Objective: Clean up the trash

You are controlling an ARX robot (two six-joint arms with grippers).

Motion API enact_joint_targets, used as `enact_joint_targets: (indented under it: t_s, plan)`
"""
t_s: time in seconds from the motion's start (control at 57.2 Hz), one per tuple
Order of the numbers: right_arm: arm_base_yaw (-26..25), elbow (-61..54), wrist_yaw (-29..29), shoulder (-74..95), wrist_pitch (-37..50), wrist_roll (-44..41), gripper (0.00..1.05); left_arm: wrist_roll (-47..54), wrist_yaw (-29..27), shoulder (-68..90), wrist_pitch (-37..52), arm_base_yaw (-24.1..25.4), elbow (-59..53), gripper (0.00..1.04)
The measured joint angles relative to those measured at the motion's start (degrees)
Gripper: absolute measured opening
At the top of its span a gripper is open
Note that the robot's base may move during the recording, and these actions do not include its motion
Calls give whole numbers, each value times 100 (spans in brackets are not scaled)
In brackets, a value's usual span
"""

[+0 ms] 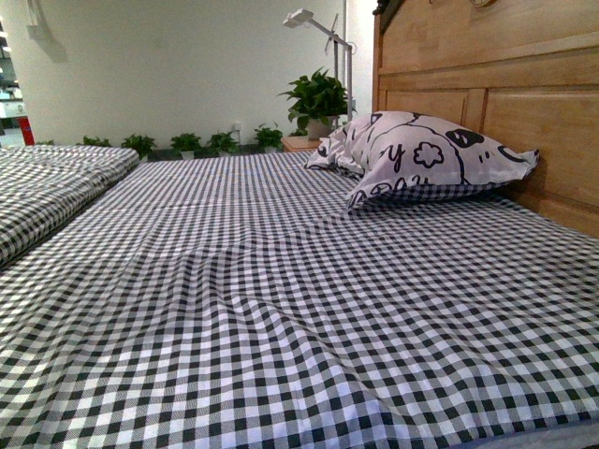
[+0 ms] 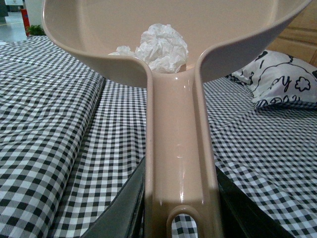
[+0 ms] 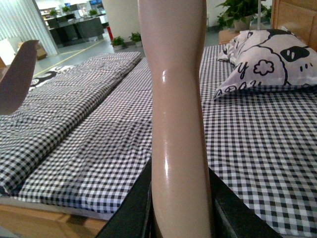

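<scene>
Your left hand (image 2: 181,229) grips the dustpan (image 2: 178,148) handle; trash (image 2: 161,47) sits in the pan, beyond it. Right hand (image 3: 179,218) grips a beige handle (image 3: 176,99) (over the bed (image 1: 281,299)).

The front view looks low across a checked bed (image 1: 281,309) toward a patterned pillow (image 1: 421,154), a wooden headboard (image 1: 487,84) and potted plants (image 1: 318,98) by the far wall. The left wrist view looks along a beige dustpan (image 2: 178,148) from very close, with the bed below it. The right wrist view looks along a beige handle (image 3: 176,124), also very close. All three views share the bed and pillow.
</scene>
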Motion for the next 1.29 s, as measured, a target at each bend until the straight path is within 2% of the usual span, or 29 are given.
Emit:
enact_joint_targets:
  t_s: [0.122, 1.294]
  plan:
    - [63, 0, 232, -4, -129, -46, 20, 37, 2, -17, 0, 13, -37, 28]
    - [81, 0, 232, -9, -129, -120, 20, 59, 22, -20, 0, 17, -37, 28]
